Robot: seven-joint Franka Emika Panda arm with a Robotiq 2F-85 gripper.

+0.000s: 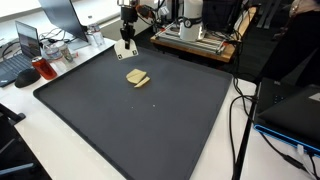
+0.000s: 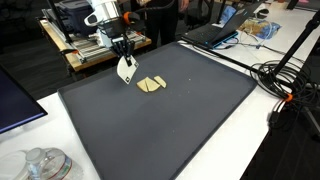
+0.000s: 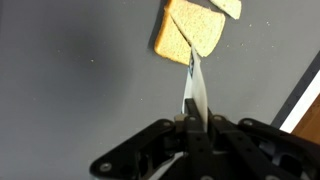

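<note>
My gripper hangs above the far part of a dark grey mat, shut on a thin white flat object that points down from the fingers. In the wrist view the gripper pinches this white object edge-on. Its lower tip is close to three tan wedge-shaped bread-like pieces lying together on the mat. In both exterior views the pieces lie just in front of the white object. Whether the tip touches them I cannot tell.
A wooden platform with equipment stands behind the mat. A laptop and a red can sit beside one edge. Black cables and a laptop lie along another. A plastic bottle stands near a corner.
</note>
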